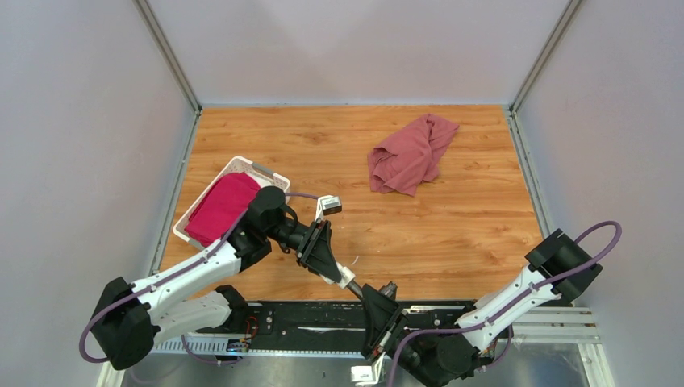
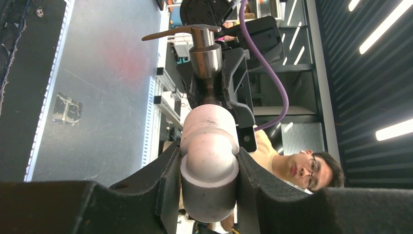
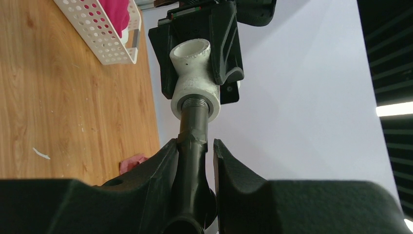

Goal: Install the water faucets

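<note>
From above, both arms meet high over the near edge of the table (image 1: 452, 234), right in the middle. The left gripper (image 1: 337, 272) reaches in from the left and the right gripper (image 1: 369, 297) angles up from below. Between them, off the wood, the white fitting (image 1: 345, 279) and the dark tap (image 1: 358, 289) sit end to end in one line. Well apart, the dusty-red cloth (image 1: 411, 153) lies crumpled toward the back, just right of centre. The white basket (image 1: 266, 172) with its magenta fabric (image 1: 219, 205) sits at the left, just behind the left wrist. Over to the left wrist camera: the left gripper (image 2: 209, 161) is clamped hard on the white fitting (image 2: 209, 151), with a finger (image 2: 165, 180) pressed against each flank. Straight ahead the tap (image 2: 205, 53) stands out of the fitting's far end, its thin lever pointing left, with the right gripper (image 2: 234, 83) wrapped round its body. A purple cable (image 2: 272, 63) loops behind, and a person (image 2: 297, 168) with glasses shows in the background. Now the right wrist camera: the right gripper (image 3: 194, 161) is closed on the tap (image 3: 192, 141), its dark stem running up between the fingers (image 3: 160, 175) with a sliver of gap on one side near the tips. The tap's threaded end is seated in the mouth of the white fitting (image 3: 195, 83), threads showing at the rim. The left gripper (image 3: 226, 44) pinches that fitting from both sides. The basket (image 3: 104, 34) and the table (image 3: 73, 107) fill the left side.
</note>
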Robot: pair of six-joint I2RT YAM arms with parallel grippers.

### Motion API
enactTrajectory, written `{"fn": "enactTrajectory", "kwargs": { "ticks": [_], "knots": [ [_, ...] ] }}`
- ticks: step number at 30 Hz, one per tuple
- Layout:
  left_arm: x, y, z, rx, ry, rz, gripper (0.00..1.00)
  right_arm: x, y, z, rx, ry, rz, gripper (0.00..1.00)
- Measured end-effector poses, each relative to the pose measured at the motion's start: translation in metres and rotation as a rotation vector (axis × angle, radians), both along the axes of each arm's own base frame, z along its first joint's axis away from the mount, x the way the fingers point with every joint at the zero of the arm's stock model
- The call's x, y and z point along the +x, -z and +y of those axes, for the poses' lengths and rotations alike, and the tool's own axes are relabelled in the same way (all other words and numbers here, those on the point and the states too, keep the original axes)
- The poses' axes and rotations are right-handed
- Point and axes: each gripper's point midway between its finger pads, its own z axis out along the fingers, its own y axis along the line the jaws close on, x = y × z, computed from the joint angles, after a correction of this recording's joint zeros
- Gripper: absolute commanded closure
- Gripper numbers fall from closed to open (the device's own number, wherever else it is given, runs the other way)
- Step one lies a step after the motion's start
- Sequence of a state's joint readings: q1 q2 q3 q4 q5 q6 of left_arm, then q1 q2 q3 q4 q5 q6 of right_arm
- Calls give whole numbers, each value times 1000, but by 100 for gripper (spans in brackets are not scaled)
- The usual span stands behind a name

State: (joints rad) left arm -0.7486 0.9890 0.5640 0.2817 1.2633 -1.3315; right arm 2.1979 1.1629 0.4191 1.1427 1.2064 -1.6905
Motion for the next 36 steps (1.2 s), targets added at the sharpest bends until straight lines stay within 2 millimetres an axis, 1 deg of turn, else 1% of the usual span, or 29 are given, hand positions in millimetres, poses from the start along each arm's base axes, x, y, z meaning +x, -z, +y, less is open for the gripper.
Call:
{"fn": "enactTrajectory", "kwargs": {
  "ticks": [19,27,31,36],
  "knots": [
    [2,-10,-1,-29,1,-44,100,-1,-5,3,201,20,284,100],
    [8,-26,-6,-80,-30,-119,100,5,-18,2,325,20,416,100],
    [10,-30,-7,-88,-42,-130,100,8,-22,1,385,15,480,100],
    [14,-29,-9,-83,-66,-129,100,12,-20,1,431,26,532,100]
  ]
}}
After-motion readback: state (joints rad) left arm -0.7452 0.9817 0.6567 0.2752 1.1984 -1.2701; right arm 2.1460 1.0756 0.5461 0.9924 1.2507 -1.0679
